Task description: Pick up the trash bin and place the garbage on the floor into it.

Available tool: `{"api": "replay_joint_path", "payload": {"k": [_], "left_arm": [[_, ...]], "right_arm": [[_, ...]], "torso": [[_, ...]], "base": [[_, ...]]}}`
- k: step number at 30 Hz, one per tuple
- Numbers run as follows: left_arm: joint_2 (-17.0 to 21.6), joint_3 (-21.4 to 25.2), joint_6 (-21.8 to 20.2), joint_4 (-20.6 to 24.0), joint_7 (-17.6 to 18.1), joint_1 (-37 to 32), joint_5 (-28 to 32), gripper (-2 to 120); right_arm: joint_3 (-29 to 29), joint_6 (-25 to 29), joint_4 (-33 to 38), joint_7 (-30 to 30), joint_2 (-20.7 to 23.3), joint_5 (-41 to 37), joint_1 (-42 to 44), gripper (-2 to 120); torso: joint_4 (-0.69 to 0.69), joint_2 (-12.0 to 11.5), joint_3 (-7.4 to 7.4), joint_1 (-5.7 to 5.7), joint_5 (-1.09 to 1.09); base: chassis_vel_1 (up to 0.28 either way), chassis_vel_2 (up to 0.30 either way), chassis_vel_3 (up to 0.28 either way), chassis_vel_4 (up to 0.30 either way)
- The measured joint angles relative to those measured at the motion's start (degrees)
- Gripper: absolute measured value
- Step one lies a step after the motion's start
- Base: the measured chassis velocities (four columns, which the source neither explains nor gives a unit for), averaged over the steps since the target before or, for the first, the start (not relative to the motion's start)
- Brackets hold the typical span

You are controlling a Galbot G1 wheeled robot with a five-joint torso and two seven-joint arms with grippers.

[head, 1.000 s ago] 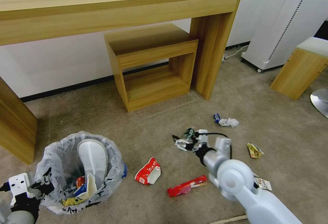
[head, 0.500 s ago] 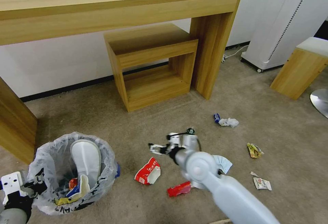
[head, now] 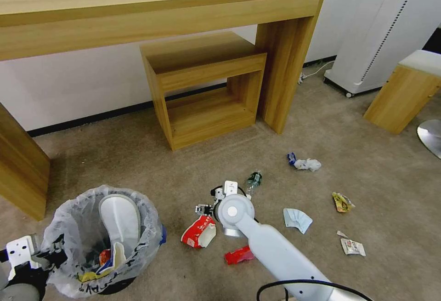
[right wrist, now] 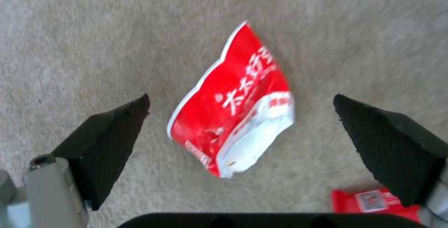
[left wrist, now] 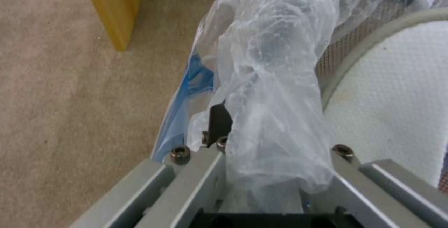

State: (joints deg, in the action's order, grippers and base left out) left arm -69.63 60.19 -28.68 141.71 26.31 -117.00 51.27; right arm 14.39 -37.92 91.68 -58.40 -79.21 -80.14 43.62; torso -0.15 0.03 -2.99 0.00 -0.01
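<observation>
The trash bin (head: 64,227), black with a crinkly whitish bag, stands low on the left with a white slipper (head: 120,218) and other litter inside. My left gripper (head: 48,256) is shut on its bagged rim (left wrist: 271,91). My right gripper (head: 202,210) hangs open just above the red-white crushed paper bowl (head: 198,232) on the floor; the bowl (right wrist: 233,116) lies between the spread black fingers (right wrist: 112,133). More garbage lies around: a small bottle (head: 253,179), blue mask (head: 296,219), tissue (head: 307,164), yellow wrapper (head: 342,202), red wrapper (head: 239,255).
A long wooden desk (head: 161,11) with a small shelf unit (head: 204,89) under it stands at the back. A wooden stool (head: 404,92) and a white appliance (head: 381,30) are at the right. A small white packet (head: 353,247) lies on the beige carpet (head: 138,163).
My right arm has swung left, from beside the bottle to over the red-white bowl. The bin in the left gripper has shifted slightly. The mask has come into sight.
</observation>
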Motion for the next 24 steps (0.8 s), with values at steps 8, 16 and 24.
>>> {"api": "replay_joint_path", "payload": {"k": [8, 16, 24], "left_arm": [[-0.4, -0.7, -0.3, -0.3, 0.8, -0.1, 0.1, 2], [-0.4, -1.1, -0.3, -0.8, 0.8, 0.1, -0.3, 2], [-0.4, -1.7, -0.2, -1.1, 0.7, 0.2, -0.5, 2]], "right_arm": [[-2.4, -1.5, -9.9, -0.8, -7.9, 1.1, 0.7, 100], [-3.4, -0.2, -14.2, 0.9, -10.4, 6.2, 2.1, 100], [-4.7, 0.7, -18.8, 4.8, -12.0, 9.5, 2.0, 100]], "torso": [[0.01, 0.0, 0.00, 0.00, 0.00], [0.00, 0.0, 0.00, 0.00, 0.00], [0.00, 0.0, 0.00, 0.00, 0.01]], "base": [[0.000, 0.000, 0.000, 0.000], [0.000, 0.000, 0.000, 0.000], [0.000, 0.000, 0.000, 0.000]]}}
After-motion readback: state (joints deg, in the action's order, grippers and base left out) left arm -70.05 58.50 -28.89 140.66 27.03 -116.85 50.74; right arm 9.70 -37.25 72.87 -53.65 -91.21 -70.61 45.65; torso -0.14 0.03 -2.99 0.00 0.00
